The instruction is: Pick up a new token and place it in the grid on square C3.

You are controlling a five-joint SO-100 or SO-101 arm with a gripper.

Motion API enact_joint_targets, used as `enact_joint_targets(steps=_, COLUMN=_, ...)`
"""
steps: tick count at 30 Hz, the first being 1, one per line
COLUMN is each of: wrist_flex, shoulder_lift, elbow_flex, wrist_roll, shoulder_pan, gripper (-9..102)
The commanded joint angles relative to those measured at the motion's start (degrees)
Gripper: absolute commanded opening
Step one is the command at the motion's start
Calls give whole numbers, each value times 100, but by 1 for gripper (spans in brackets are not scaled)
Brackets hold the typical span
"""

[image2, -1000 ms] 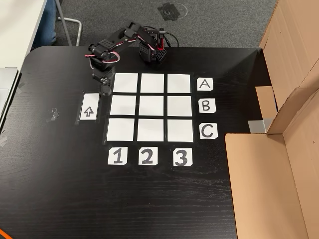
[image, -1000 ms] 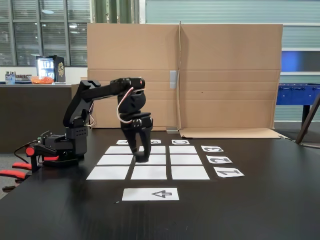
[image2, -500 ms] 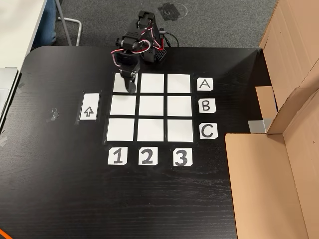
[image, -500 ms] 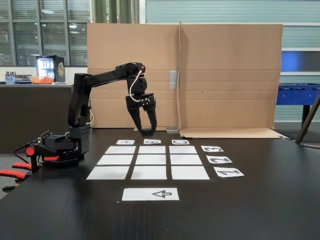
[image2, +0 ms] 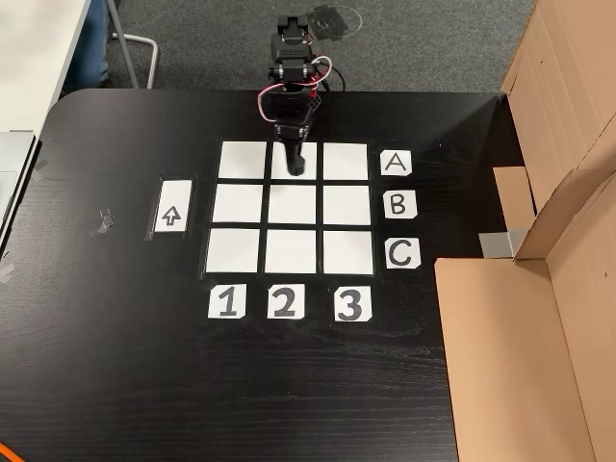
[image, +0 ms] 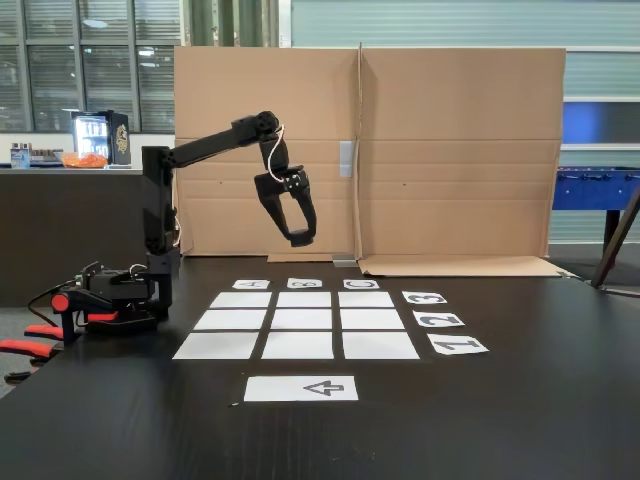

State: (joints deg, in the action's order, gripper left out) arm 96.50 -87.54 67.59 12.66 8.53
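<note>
The grid (image2: 293,208) of nine white paper cells lies in mid-table, with A-B-C labels on its right and 1-2-3 below in the top-down fixed view. Square C3 (image2: 347,252) is the bare lower-right cell there; in the low fixed view square C3 (image: 365,299) is the far-right cell of the grid (image: 298,345). My gripper (image: 300,239) hangs high above the table, fingers drawn together on a small dark lump that I take for the token (image: 301,240). From above, the gripper (image2: 299,167) sits over the top-middle cell.
A white sheet with an arrow (image2: 171,206) lies left of the grid. Cardboard panels (image2: 539,337) wall the right side and stand behind the table (image: 450,150). The arm's base (image: 120,295) with red clamps sits at the table's edge. A tape scrap (image2: 101,221) lies further left.
The gripper rose from the table beside the arrow sheet and swung, in the top-down view, rightward over the top row to the middle cell, climbing higher.
</note>
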Motion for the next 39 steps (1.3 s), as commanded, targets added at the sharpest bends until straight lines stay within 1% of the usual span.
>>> enact_joint_targets(steps=1, wrist_flex=-70, shoulder_lift=185, elbow_flex=-554, wrist_roll=158, shoulder_pan=237, gripper=-1)
enact_joint_targets(steps=10, wrist_flex=-79, shoulder_lift=1248, elbow_flex=-1573, wrist_roll=343, shoulder_pan=598, gripper=-1)
enact_joint_targets(steps=28, wrist_flex=88, shoulder_lift=3797, elbow_flex=-4113, wrist_roll=519, shoulder_pan=844, gripper=-1)
enact_joint_targets(steps=39, wrist_flex=97, shoulder_lift=4588, elbow_flex=-4816, wrist_roll=519, shoulder_pan=1028, gripper=-1)
